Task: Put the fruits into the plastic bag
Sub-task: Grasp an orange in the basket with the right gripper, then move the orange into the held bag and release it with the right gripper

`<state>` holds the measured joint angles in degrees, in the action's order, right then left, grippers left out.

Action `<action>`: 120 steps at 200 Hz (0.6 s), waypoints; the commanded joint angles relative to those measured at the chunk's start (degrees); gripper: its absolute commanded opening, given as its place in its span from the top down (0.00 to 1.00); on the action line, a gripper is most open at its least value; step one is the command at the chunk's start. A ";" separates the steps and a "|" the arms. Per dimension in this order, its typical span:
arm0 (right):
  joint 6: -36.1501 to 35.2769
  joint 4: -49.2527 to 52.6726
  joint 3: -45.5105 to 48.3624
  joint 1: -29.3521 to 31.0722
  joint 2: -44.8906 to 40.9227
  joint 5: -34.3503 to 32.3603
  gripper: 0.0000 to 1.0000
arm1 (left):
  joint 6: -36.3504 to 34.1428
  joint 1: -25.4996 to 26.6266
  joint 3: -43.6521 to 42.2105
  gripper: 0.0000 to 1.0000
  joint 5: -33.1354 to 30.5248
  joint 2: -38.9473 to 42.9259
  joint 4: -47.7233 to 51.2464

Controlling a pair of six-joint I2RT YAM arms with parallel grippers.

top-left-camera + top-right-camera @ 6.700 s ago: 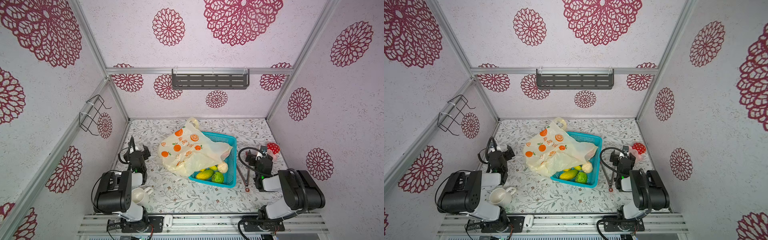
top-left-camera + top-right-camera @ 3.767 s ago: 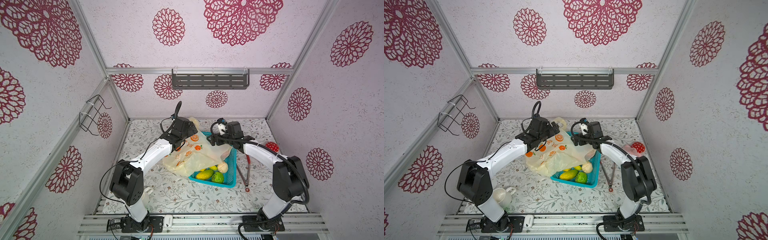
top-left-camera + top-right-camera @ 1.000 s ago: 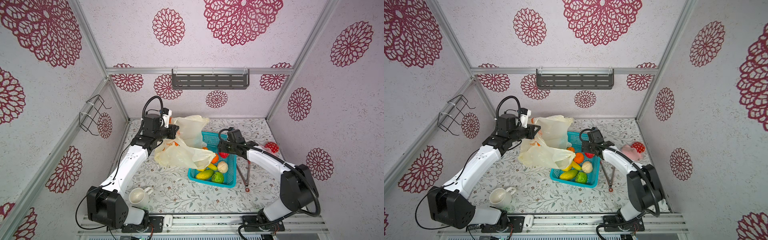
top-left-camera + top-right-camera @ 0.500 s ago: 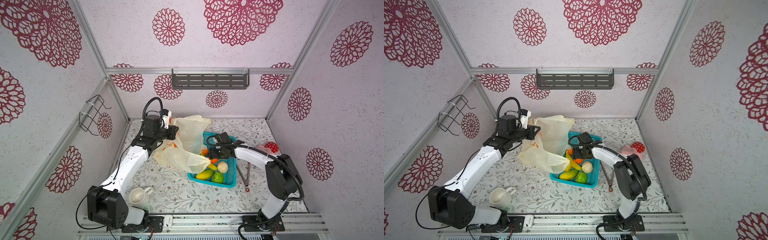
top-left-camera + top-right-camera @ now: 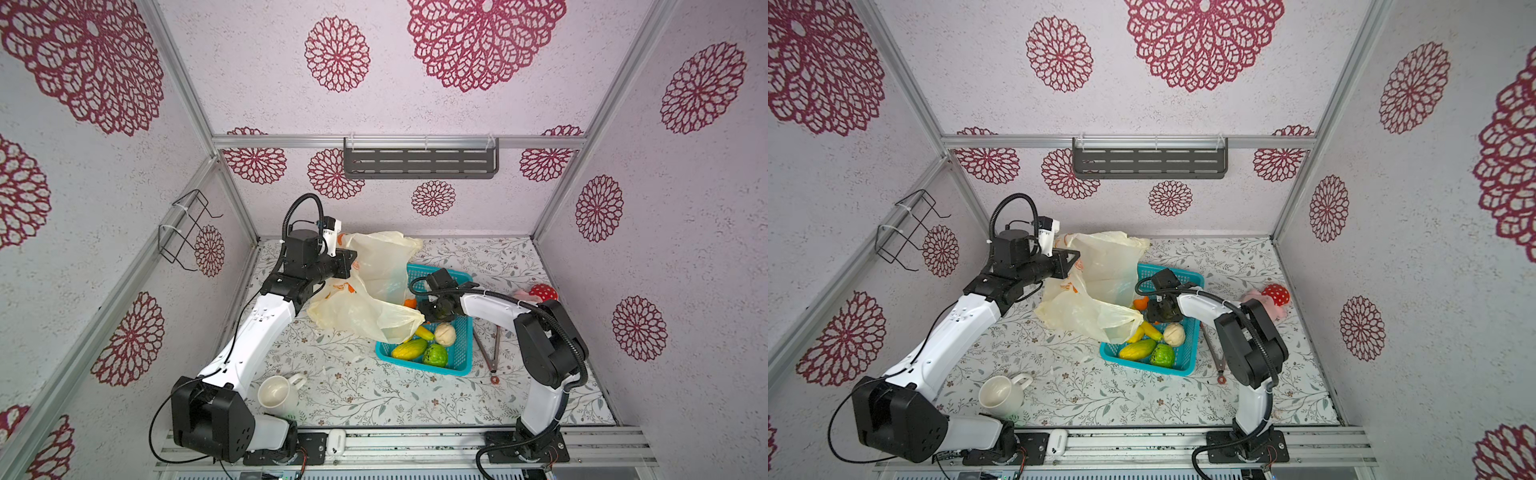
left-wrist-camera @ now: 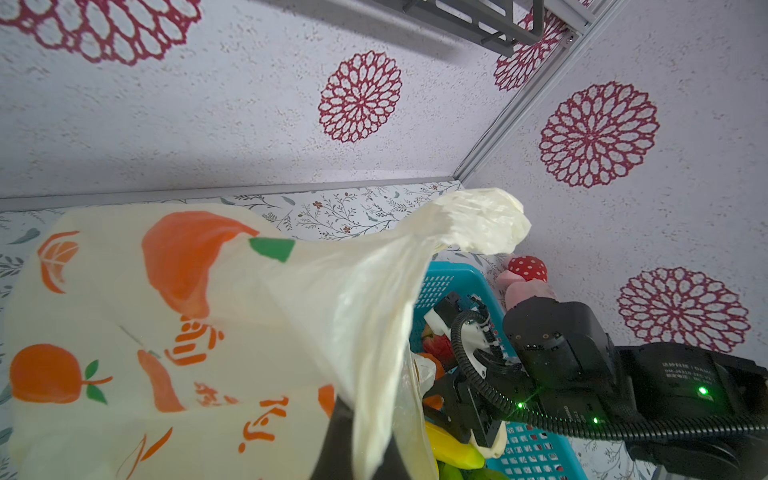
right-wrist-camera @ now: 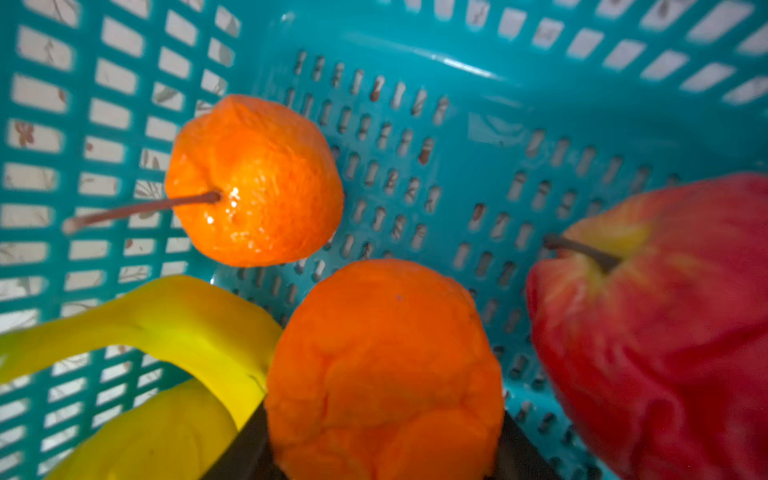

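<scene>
Well left of basket (image 5: 463, 349), by its front end: mug (image 5: 278, 395) on counter, irrelevant.

Left of basket, raised: left tool (image 5: 352, 265), clamped shut on top edge of plastic bag (image 5: 361, 316), holding it up. Bag body slumped on counter against basket's left side, one fold draped over its left rim, rest of the top flopping above basket's back-left corner. Thin crinkly film: near weightless, limp, slick, no shape of its own. Expect mouth to collapse if released. Take by rim or handle, never by the body.

Inside basket, every fruit in view, none visible in bag:
- Front end: banana (image 5: 424, 332), mango (image 5: 409, 349), bumpy green ball (image 5: 435, 354), cream round one (image 5: 444, 334).
- Back end: stemmed orange (image 7: 253, 178), plain orange (image 7: 382, 365), red apple (image 7: 665, 311).

Small, light, smooth toy pieces, probably prone to rolling. Pinch across the widest part, modest force. Banana better taken mid-length.

Right tool (image 5: 436, 311) down inside basket, fingers (image 7: 245, 457) tight against both sides of plain orange, no gap showing. Resting or lifted: cannot tell.

Right of basket: tongs (image 5: 492, 349) on counter just beside. Farther right: mushroom plush (image 5: 542, 292), not a fruit, leave.
</scene>
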<state>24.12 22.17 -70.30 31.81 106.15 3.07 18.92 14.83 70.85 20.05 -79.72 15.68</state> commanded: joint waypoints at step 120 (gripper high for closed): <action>-7.04 -16.77 -10.86 5.95 -10.63 19.46 0.48 | 3.02 -1.98 -5.30 1.00 6.91 0.68 -6.76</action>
<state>18.81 8.62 -76.60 35.20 91.09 17.91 20.64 13.63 67.20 23.73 -79.72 13.61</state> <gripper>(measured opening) 0.575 0.042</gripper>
